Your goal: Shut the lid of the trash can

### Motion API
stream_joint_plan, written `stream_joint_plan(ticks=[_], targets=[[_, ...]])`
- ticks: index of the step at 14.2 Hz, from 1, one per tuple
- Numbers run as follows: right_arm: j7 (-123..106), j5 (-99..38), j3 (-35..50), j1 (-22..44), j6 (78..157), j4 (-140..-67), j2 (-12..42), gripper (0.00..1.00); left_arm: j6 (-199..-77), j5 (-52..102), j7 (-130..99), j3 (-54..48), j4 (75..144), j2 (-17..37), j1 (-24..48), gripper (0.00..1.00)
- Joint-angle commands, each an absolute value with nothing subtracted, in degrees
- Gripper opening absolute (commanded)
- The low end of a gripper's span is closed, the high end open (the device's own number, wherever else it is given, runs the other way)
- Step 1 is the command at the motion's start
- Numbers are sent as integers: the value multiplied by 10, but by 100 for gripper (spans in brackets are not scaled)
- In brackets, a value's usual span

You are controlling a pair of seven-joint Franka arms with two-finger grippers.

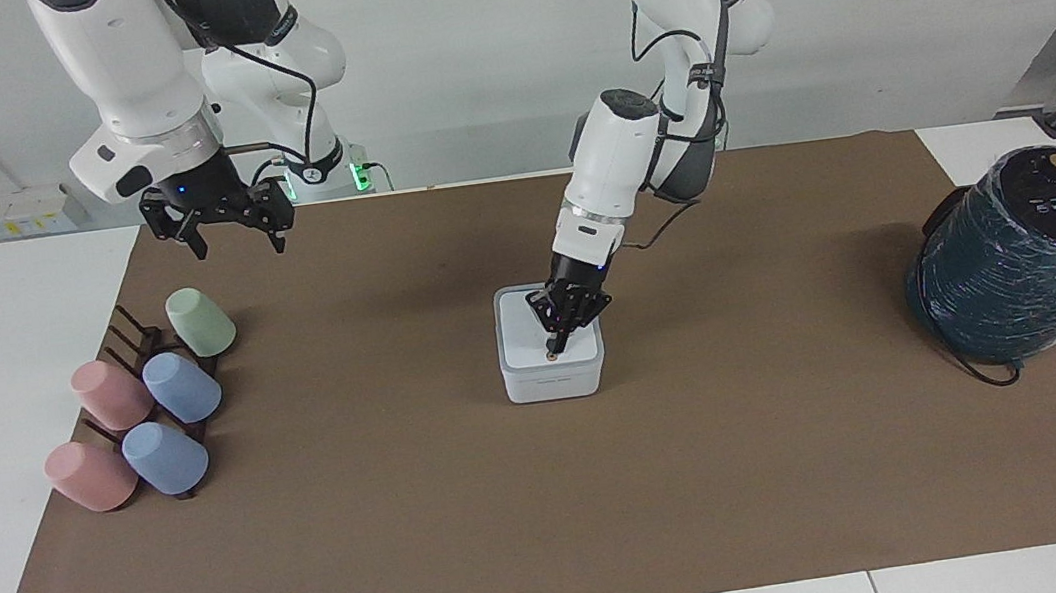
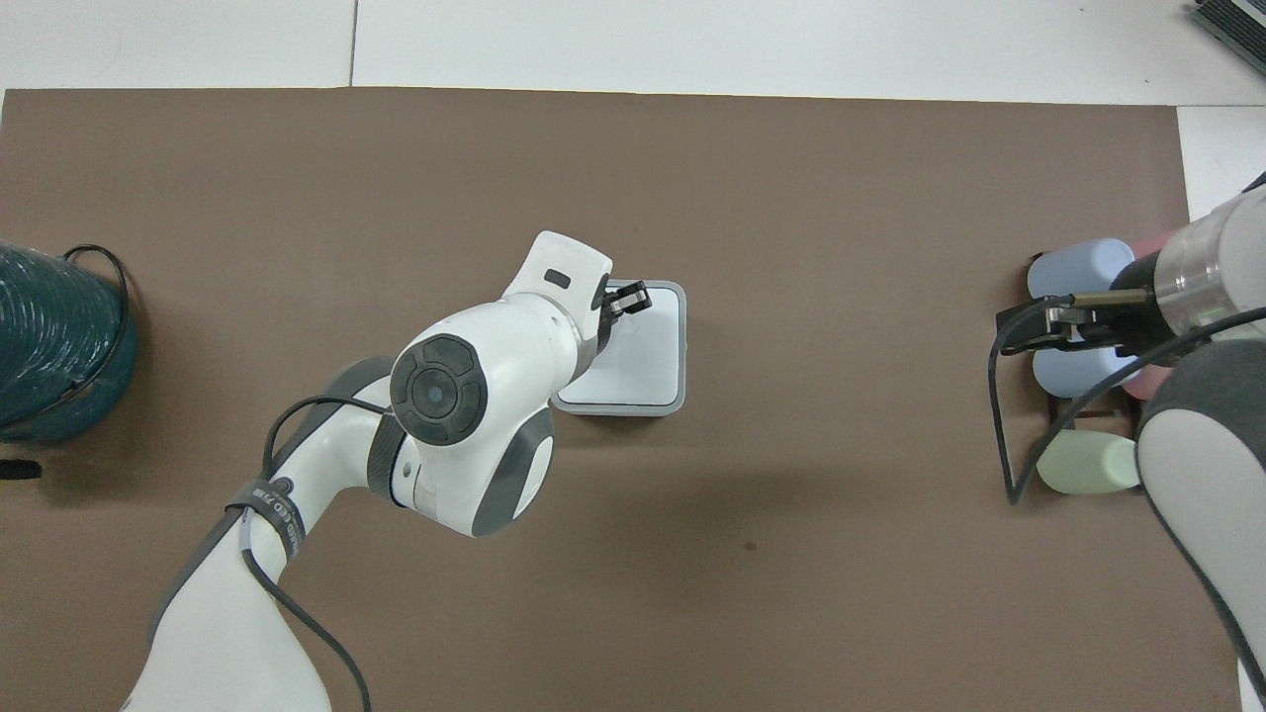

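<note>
At mat centre, directly under the left gripper (image 1: 554, 346), the trash can (image 1: 554, 381) is found standing square and upright. The lid (image 1: 533, 334) is seen lying flat across the can's top, level with the rim on every visible side; no gap and none of the blue inner strip can be made out in either view. The small orange-brown dot on the lid sits right at the tip of the gripper's fingers, near the lid edge farther from the robots.

Jaws of the left gripper: drawn together to a narrow point, nothing held between them, tip pressed down on or just touching the lid at the dot. Actual contact cannot be confirmed from the overhead view, where the arm covers part of the can.

Progress is judged near complete: the flap appears fully down, with only a final press to seat it and a lift-off left, if a latch needs it.

Well apart from those jaws, toward the right arm's end of the table, the right gripper (image 1: 219, 224) is held waiting in the air, fingers spread and empty, over the mat edge near the cup rack (image 1: 146, 384) with its pastel cups. A large dark teal cylinder (image 1: 1027, 255) is noted at the left arm's end of the table.
</note>
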State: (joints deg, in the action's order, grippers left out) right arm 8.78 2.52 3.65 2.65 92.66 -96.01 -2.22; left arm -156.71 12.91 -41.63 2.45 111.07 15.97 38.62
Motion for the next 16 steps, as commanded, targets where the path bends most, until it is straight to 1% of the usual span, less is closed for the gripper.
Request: stream_joint_plan(ticks=[1, 3, 5, 9, 10, 12, 14, 16], targets=[[74, 24, 42, 16, 931, -973, -33, 100, -1567, 140, -417, 25, 1093, 192, 395, 9], [74, 24, 42, 17, 931, -973, -33, 100, -1510, 138, -417, 27, 1065, 189, 389, 9], [74, 24, 42, 16, 931, -973, -33, 100, -1386, 134, -413, 33, 1018, 166, 375, 9], [75, 25, 42, 16, 931, -973, -33, 100, -1122, 126, -358, 34, 899, 143, 293, 10], [75, 24, 42, 16, 931, -973, -33, 100, -1067, 122, -327, 36, 874, 144, 272, 12], [75, 24, 42, 16, 931, -973, -33, 100, -1001, 94, -254, 39, 858, 134, 224, 12], [75, 24, 42, 16, 931, -973, -33, 100, -975, 91, -173, 36, 862, 102, 173, 15], [74, 24, 42, 16, 931, -973, -33, 100, -938, 77, -111, 36, 861, 83, 123, 17]])
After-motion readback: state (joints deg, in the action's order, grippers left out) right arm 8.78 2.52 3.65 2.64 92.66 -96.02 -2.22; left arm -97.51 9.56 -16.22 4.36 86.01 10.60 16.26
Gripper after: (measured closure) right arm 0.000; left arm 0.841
